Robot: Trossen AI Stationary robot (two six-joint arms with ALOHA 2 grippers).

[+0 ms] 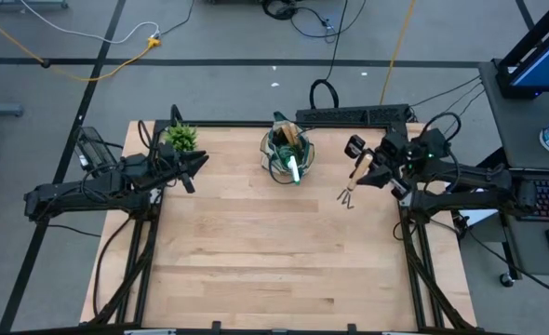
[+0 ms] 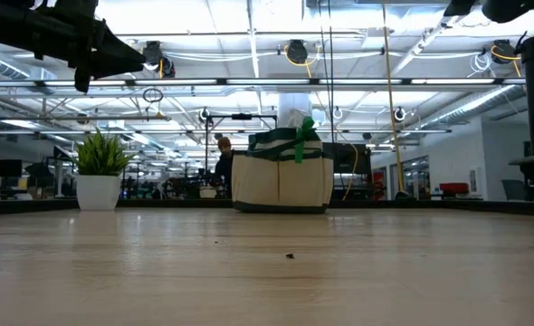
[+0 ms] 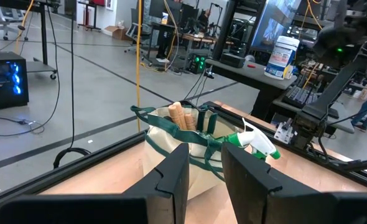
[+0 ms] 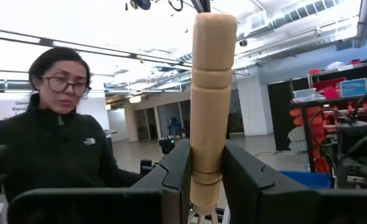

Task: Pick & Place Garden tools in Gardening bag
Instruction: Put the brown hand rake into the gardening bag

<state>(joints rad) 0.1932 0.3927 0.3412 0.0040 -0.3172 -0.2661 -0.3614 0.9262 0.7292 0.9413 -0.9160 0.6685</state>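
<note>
The beige gardening bag (image 1: 288, 154) with dark green trim stands at the table's far middle. It holds wooden-handled tools and the green spray bottle (image 3: 253, 140) with its white nozzle. It also shows in the low view (image 2: 281, 181). My right gripper (image 1: 368, 174) is to the right of the bag, shut on a wooden-handled hand rake (image 1: 353, 181). My left gripper (image 3: 205, 180) is open and empty to the left of the bag, pointing toward the bag (image 3: 171, 155). The other tools are in the bag. My right gripper pinches the rake's wooden handle (image 4: 203, 177) between its two fingers, near the handle's metal end. The fingers (image 4: 176, 177) lie across the handle. The handle's free end (image 4: 213, 37) sticks out past the fingers, and the tines (image 1: 346, 197) point toward the table's near side.
A small green potted plant (image 1: 180, 138) in a white pot (image 2: 98, 190) stands at the far left, close to my left gripper. A person in a black jacket (image 4: 53, 149) shows beyond the table in the right wrist view. The wooden tabletop (image 1: 274, 251) stretches toward the near edge.
</note>
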